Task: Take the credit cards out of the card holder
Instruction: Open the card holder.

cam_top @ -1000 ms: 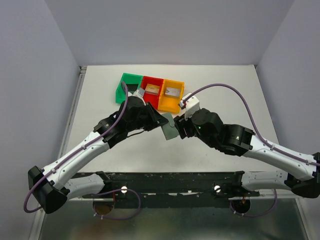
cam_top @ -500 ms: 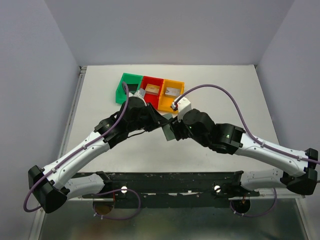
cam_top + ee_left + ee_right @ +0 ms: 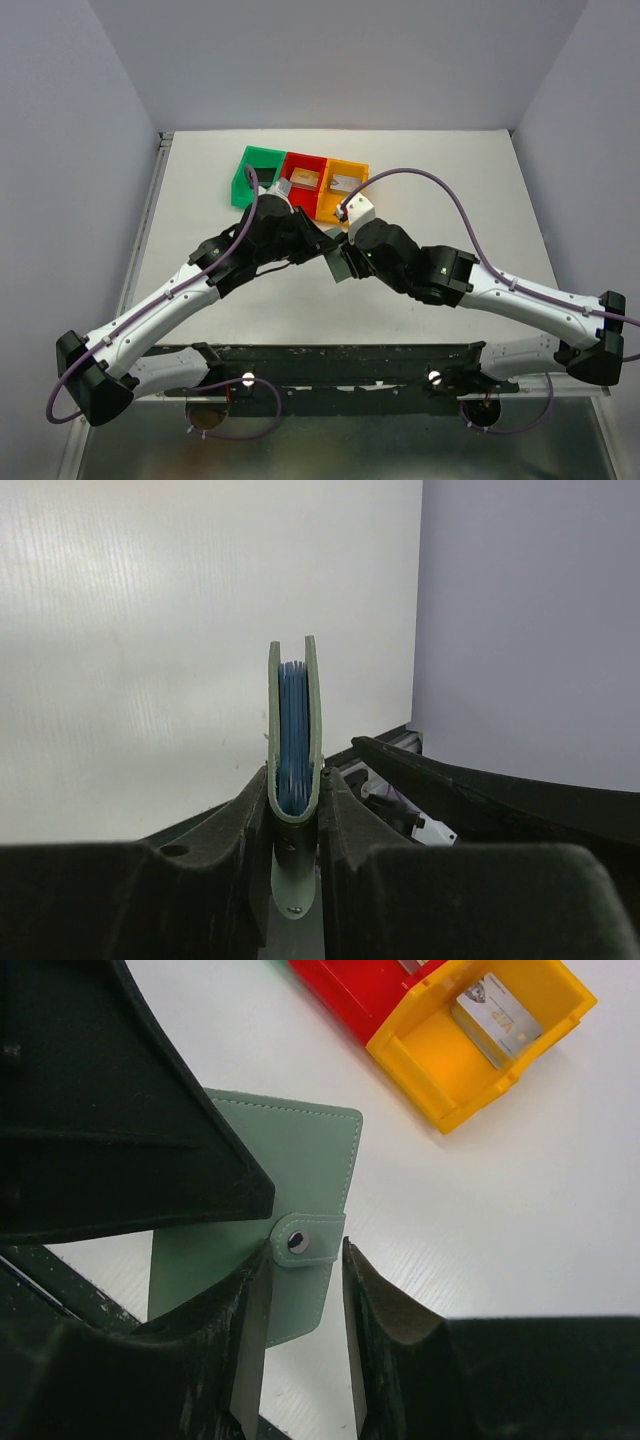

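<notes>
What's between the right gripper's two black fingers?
The small snap tab of the flat grey-green bifold card holder, straddled by the right gripper; the right wrist view shows it.

Overhead and both wrist views share card holder (image 3: 300, 1160)
</notes>
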Available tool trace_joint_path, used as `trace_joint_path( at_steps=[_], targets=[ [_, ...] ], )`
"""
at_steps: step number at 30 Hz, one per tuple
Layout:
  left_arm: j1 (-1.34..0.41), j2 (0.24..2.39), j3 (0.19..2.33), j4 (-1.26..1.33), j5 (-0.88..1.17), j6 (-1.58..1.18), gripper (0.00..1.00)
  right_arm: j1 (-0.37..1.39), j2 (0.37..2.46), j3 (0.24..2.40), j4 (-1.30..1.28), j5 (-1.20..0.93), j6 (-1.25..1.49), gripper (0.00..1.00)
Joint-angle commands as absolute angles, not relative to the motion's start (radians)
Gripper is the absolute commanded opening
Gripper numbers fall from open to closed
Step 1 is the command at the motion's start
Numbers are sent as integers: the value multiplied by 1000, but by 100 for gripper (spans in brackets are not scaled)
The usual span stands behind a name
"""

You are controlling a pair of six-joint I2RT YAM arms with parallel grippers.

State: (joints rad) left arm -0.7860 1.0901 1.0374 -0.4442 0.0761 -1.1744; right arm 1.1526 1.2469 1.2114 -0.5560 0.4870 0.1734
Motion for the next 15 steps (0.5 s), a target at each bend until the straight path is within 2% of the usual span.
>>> trace_joint_path(
  at_steps=[1,15],
  targets=[
    [-805,1052,1043,-376,95,-1203,0,1158,1275,1233,-591,528,190,39],
    [-815,1043,1025,-364,100,-1193,0,1160,1284,1236,-606,548,196,14]
  ],
)
